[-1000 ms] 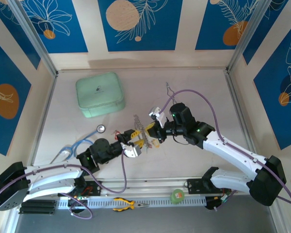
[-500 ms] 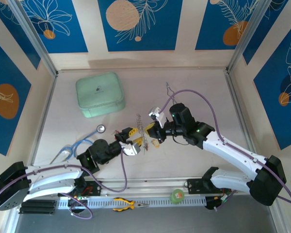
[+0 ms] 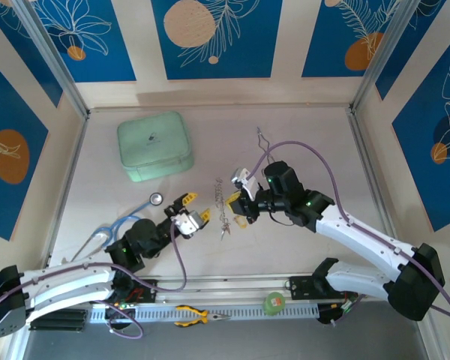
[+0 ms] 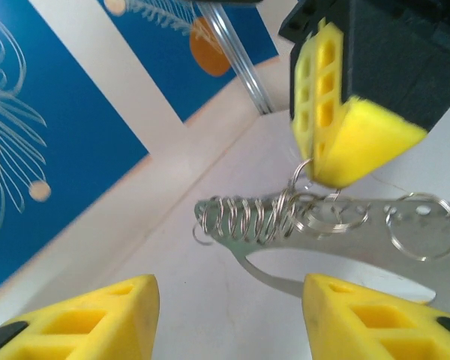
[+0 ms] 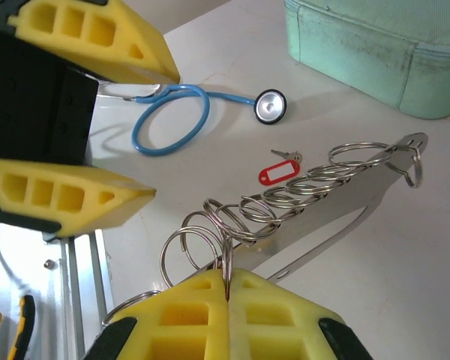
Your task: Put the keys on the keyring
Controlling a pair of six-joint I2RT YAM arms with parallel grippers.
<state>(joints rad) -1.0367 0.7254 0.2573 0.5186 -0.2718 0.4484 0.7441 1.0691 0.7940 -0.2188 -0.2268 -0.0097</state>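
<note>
Keyring (image 5: pixel 345 202) hangs over the middle of the desk (image 3: pixel 300 150), pinched in my right fingers (image 5: pixel 187 319), which are pressed together on what looks like one of its wire loops. My left fingers (image 4: pixel 97 315) stand spread, gripping nothing, just to its near-left. Its long axis runs roughly from far edge to near edge, holed tip toward the far edge. I judge the right grip must stay rigid while the left fingers drop squarely over the red-tagged key (image 5: pixel 277 174) on the desk.
</note>
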